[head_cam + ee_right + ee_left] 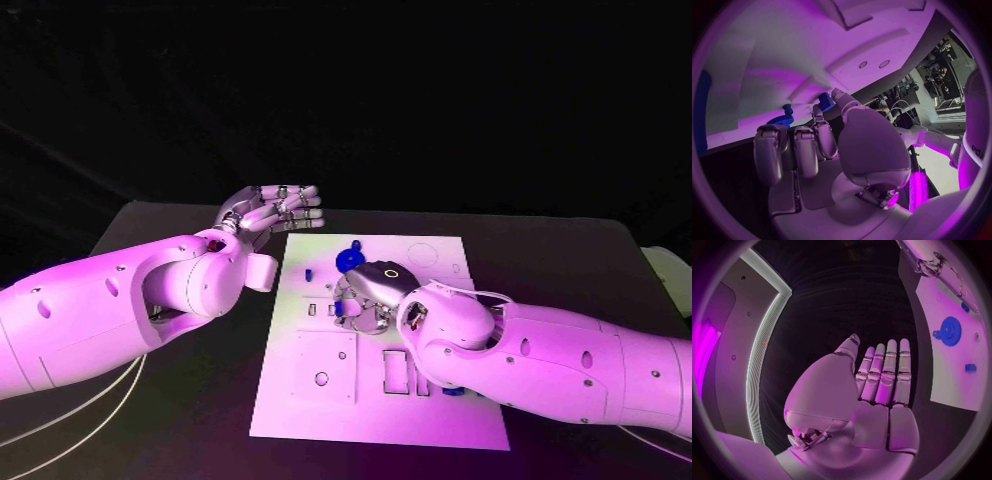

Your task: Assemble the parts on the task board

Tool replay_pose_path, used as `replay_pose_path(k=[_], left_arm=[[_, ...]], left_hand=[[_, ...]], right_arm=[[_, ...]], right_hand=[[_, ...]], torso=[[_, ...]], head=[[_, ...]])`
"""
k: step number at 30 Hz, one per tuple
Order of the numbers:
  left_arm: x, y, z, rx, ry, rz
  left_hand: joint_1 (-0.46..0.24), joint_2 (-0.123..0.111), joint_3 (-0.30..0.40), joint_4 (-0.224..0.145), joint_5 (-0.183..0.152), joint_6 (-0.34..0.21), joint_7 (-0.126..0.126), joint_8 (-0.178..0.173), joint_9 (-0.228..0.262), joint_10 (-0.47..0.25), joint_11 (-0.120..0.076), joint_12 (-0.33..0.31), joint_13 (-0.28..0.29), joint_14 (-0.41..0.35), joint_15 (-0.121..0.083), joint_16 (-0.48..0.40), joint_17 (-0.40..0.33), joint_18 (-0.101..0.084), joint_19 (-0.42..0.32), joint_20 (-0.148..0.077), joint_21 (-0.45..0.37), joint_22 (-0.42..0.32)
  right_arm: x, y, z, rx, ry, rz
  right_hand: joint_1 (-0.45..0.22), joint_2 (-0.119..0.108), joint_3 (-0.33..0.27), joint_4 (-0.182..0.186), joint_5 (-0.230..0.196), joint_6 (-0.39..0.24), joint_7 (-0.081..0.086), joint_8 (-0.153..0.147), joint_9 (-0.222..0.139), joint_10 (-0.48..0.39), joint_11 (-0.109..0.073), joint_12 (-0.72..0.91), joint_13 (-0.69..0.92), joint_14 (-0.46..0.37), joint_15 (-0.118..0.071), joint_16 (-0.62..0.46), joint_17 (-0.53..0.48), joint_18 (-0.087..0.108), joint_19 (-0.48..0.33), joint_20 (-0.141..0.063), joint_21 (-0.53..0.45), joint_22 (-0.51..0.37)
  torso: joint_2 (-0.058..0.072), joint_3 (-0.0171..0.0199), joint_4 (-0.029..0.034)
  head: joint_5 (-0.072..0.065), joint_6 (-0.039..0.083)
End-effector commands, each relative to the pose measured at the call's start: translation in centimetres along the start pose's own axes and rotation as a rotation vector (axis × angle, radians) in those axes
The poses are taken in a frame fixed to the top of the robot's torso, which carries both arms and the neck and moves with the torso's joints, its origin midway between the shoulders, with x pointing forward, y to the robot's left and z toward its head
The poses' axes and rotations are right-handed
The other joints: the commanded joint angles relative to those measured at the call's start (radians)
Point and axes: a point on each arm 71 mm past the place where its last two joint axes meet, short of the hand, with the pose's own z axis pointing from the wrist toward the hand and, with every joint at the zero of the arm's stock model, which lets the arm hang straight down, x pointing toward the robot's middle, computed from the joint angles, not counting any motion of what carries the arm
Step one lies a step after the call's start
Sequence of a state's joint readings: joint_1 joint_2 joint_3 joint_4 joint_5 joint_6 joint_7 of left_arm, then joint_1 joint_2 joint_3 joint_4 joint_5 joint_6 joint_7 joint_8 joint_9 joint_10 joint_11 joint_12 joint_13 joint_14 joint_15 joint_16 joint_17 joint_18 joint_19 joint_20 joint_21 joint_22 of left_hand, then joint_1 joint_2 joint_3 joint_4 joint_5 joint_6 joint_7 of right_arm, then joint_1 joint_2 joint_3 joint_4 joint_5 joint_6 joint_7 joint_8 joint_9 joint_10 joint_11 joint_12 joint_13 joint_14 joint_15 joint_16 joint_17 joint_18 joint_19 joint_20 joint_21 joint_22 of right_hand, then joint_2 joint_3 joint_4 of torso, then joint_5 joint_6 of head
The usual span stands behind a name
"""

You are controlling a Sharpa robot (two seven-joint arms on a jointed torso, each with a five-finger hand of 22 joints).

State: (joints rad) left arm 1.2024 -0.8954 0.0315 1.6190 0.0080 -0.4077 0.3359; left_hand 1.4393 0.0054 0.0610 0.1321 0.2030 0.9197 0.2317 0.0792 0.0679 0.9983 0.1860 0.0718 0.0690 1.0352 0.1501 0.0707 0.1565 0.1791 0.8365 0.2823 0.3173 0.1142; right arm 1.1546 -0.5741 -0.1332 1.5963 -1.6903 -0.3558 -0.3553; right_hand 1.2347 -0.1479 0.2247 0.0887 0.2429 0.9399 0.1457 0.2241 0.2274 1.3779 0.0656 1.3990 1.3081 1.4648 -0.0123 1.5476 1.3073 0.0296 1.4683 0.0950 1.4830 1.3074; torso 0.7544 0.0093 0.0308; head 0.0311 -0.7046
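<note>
The white task board (pixel 325 400) lies in the middle of the table. A blue gear (pixel 349 260) stands on its far part, seen again as the gear (pixel 948 331) and the gear (pixel 782 120). My right hand (pixel 368 292) hovers low over the board just short of that gear, its fingers (pixel 795 150) curled in. A small blue part (pixel 825 101) sits right by its thumb tip; whether it is pinched is unclear. My left hand (pixel 274 210) is raised off the board's far left corner, with fingers (pixel 886 372) straight, side by side, and nothing in them.
Another small blue part (pixel 971 368) lies on the board (pixel 948 380) on its own, and one more blue part (pixel 451 392) shows by my right forearm near the slots. Black table (pixel 173 420) surrounds the board. A white object (pixel 675 275) sits at the table's right edge.
</note>
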Motion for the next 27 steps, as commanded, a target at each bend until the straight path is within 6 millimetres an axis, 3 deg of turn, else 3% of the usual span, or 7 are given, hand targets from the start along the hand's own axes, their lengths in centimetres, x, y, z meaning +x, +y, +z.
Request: replay_pose_path(k=[1,12,20,22,23,24,27], left_arm=[[0.1,0.0,0.0,-0.001,0.017,-0.005],[-0.2,0.3,0.0,-0.045,0.056,0.062],[0.0,1.5,-0.2,-0.184,0.225,0.267],[0.0,1.9,-0.4,-0.236,0.255,0.335],[0.1,2.0,-0.5,-0.263,0.268,0.369],[0.1,2.3,-0.6,-0.298,0.278,0.412],[-0.1,2.8,-0.9,-0.388,0.286,0.538]], left_hand=[[-0.006,0.0,-0.005,-0.003,0.0,0.001,0.001,-0.004,0.001,-0.004,0.001,-0.004,0.0,-0.007,0.0,-0.004,0.002,0.002,-0.008,0.002,-0.004,-0.001],[-0.017,-0.004,-0.012,-0.002,0.001,0.032,-0.019,0.005,0.005,0.049,-0.021,0.015,0.006,0.07,-0.027,0.029,0.027,0.007,0.03,-0.011,0.024,0.008],[-0.05,-0.01,-0.02,0.046,0.0,0.175,-0.091,0.05,0.021,0.277,-0.11,0.081,0.034,0.364,-0.133,0.202,0.146,0.007,0.25,-0.128,0.214,0.097],[-0.06,-0.021,-0.034,0.06,-0.002,0.19,-0.106,0.052,0.024,0.339,-0.139,0.116,0.057,0.468,-0.161,0.379,0.274,0.007,0.322,-0.164,0.294,0.14],[-0.068,-0.025,-0.046,0.075,-0.001,0.197,-0.105,0.052,0.027,0.36,-0.162,0.138,0.079,0.487,-0.171,0.673,0.537,0.005,0.358,-0.191,0.36,0.178],[-0.073,-0.02,-0.056,0.093,0.0,0.202,-0.114,0.052,0.033,0.365,-0.156,0.162,0.108,0.477,-0.177,0.858,0.718,0.001,0.346,-0.205,0.41,0.211],[-0.089,-0.008,-0.078,0.141,0.001,0.223,-0.139,0.066,0.059,0.381,-0.171,0.272,0.22,0.457,-0.191,1.102,0.964,0.001,0.313,-0.223,0.528,0.294]], right_arm=[[-0.4,0.2,-0.3,-0.006,-0.053,0.005],[-2.2,-0.4,-2.6,-0.038,-0.163,0.083],[-6.8,-4.6,-5.0,-0.015,-0.239,0.273],[-8.0,-6.0,-5.7,0.017,-0.246,0.308],[-8.5,-6.7,-6.1,0.034,-0.252,0.318],[-9.1,-7.4,-6.5,0.055,-0.26,0.329],[-10.3,-9.2,-7.4,0.108,-0.279,0.349]], right_hand=[[-0.011,-0.014,-0.025,0.013,-0.025,-0.017,0.001,-0.002,0.001,-0.012,0.002,-0.011,0.046,0.091,0.008,-0.006,0.203,0.0,0.025,0.009,-0.008,0.179],[0.021,-0.017,-0.151,0.083,-0.013,-0.054,0.008,0.008,0.007,-0.029,0.007,-0.019,0.03,0.086,0.013,-0.018,0.183,0.006,0.009,0.014,-0.032,0.163],[0.069,0.029,-0.133,0.079,0.047,-0.009,-0.006,0.043,0.018,-0.032,-0.006,-0.027,0.021,0.081,0.003,-0.029,0.164,0.012,-0.006,0.006,-0.056,0.146],[0.072,0.035,-0.132,0.079,0.059,-0.006,-0.008,0.045,0.019,-0.033,-0.007,-0.029,0.019,0.081,0.001,-0.03,0.164,0.013,-0.007,0.005,-0.058,0.145],[0.072,0.036,-0.132,0.08,0.063,-0.004,-0.008,0.047,0.019,-0.032,-0.008,-0.028,0.02,0.081,0.001,-0.03,0.163,0.013,-0.007,0.004,-0.058,0.145],[0.066,0.037,-0.136,0.084,0.066,-0.003,-0.009,0.049,0.02,-0.033,-0.008,-0.03,0.018,0.08,0.0,-0.032,0.16,0.013,-0.008,0.003,-0.061,0.143],[0.056,0.037,-0.142,0.091,0.067,-0.001,-0.01,0.051,0.021,-0.032,-0.009,-0.03,0.017,0.079,-0.001,-0.035,0.156,0.014,-0.011,0.002,-0.065,0.14]], torso=[[0.0,0.0005,-0.0001],[-0.002,0.0008,-0.0007],[-0.014,0.0006,-0.0023],[-0.019,0.0014,-0.0033],[-0.021,0.0021,-0.0036],[-0.024,0.0029,-0.0043],[-0.03,0.0054,-0.0058]], head=[[-0.002,0.002],[-0.002,0.005],[-0.002,0.006],[0.0,0.005],[0.001,0.004],[0.003,0.004],[0.006,0.0]])
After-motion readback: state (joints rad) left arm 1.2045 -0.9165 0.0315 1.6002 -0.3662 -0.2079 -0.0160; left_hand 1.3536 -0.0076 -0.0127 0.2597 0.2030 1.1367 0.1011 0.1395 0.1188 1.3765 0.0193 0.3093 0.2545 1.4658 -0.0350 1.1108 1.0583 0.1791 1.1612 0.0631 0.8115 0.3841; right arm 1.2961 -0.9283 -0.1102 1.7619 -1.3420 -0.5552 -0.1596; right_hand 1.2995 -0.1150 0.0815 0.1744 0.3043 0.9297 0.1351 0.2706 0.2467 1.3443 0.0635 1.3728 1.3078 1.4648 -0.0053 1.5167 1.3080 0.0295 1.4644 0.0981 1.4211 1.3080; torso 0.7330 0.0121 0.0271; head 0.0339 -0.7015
